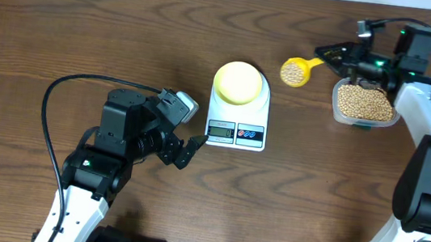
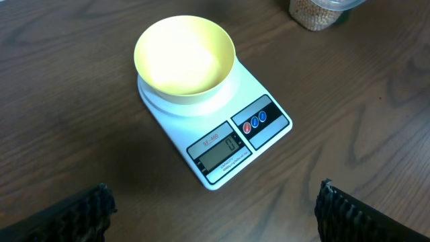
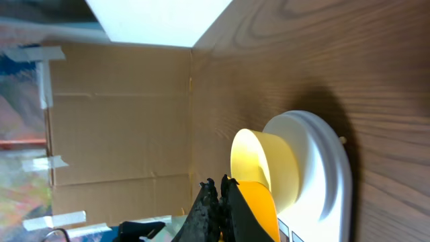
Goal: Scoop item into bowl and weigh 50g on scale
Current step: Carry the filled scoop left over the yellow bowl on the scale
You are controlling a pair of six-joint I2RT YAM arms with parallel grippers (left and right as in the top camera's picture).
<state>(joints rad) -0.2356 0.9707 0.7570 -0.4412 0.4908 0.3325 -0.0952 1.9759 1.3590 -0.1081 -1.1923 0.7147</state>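
- While the right claw [image 1: 330, 56] is clamped shut on the handle of the yellow scoop [image 1: 294, 71], the cup of the scoop sticks out past its fingertips, held above the table [image 1: 88, 25].
- Seen from overhead, the cup looks filled with tan beans, though at that size it is hard to be sure.
- Just beside the right claw, on its wrist side, stands the clear container [image 1: 335, 102], and the beans [image 1: 364, 101] lie heaped inside it.
- Ahead of the right claw, beyond the tip of the scoop, sits the white scale [image 1: 253, 113] with the pale-yellow bowl [image 1: 240, 81] on its platform — scoop and bowl are near each other but apart.
- From the right wrist camera the shut fingers [image 3: 205, 212] pinch the yellow plastic at the bottom of the view, and the bowl and the scale show past them.
- On the other side, the left claw [image 2: 215, 202] stands wide open and holds nothing — its two fingertips show at the bottom corners of its own camera view.
- Straight ahead of the left claw lies the scale, turned so that its display [image 2: 218, 151] and three buttons [image 2: 255, 121] are the parts nearest the fingers.
- Beyond the display, farther from the left claw, the bowl sits upright on the round platform, its inner wall plain yellow.
- From overhead, one left fingertip lies near the scale's front corner, and the beans are well apart from this claw, past the scale.
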